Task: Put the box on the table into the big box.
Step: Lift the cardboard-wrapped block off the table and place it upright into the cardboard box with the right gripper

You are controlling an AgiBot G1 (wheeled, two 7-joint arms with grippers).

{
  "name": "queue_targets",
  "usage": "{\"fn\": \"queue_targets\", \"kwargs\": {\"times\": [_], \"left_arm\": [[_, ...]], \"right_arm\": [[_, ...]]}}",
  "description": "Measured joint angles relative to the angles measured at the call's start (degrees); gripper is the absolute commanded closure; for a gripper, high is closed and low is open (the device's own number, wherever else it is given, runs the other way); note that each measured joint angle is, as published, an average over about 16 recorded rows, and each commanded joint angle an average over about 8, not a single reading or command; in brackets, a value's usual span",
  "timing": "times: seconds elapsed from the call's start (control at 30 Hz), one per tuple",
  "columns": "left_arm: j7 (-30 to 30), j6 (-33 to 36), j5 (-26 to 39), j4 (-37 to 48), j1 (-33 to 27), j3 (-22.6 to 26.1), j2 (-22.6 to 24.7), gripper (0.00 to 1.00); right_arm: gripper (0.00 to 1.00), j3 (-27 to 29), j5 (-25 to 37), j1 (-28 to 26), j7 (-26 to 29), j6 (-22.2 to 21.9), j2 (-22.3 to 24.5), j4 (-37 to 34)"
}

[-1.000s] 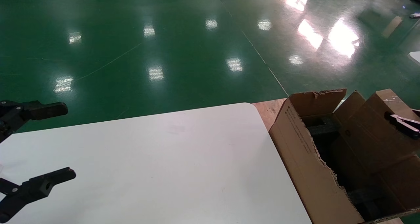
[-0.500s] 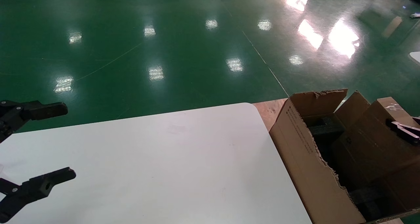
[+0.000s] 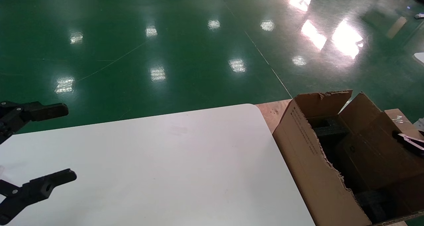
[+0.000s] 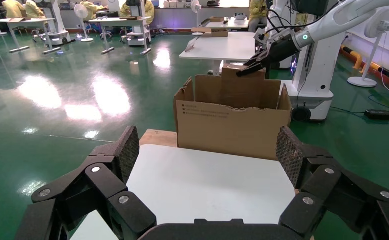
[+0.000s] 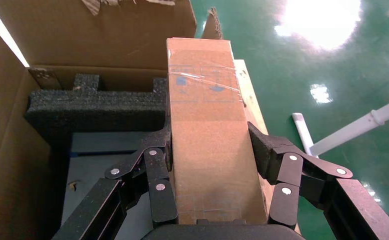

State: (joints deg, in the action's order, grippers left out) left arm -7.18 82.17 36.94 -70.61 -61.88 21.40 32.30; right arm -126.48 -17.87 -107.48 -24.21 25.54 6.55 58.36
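The right gripper (image 5: 210,165) has its fingers clamped on either long side of the box (image 5: 207,135), a reddish-brown carton with bands of clear tape, and holds it over the open mouth of the big box (image 3: 308,156). From across the room the box looks tilted, one end dipping down between the ragged flaps while the other end rises above the rim. Below it, inside the big box, sits a block of black foam (image 5: 97,107) with a grey panel beside it. This looks like the lowering step: the box is off the table (image 3: 165,166) and partly into the carton, but not yet set down. By my reading the next move calls for easing it further down past the torn edge and the foam, keeping it clear of the upright flaps, and only then spreading the fingers to let it rest. The left gripper (image 3: 49,145) hangs idle over the near left part of the white table, its two fingers spread wide with nothing between them, well apart from the big box that stands just past the table's right edge.
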Motion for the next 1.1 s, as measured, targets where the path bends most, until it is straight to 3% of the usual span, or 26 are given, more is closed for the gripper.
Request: {"fn": "queue_targets", "kwargs": {"times": [0.6,1.1], "left_arm": [[0.0,0.0,0.0,0.0,0.0,0.0,0.0,0.0],[0.0,0.0,0.0,0.0,0.0,0.0,0.0,0.0]], "right_arm": [[1.0,-7.1,-9.5,0.4,-4.8,1.6,-4.7,-4.7],[1.0,-11.0,-19.7,5.0,-8.7,3.6,-8.9,-8.2]]}}
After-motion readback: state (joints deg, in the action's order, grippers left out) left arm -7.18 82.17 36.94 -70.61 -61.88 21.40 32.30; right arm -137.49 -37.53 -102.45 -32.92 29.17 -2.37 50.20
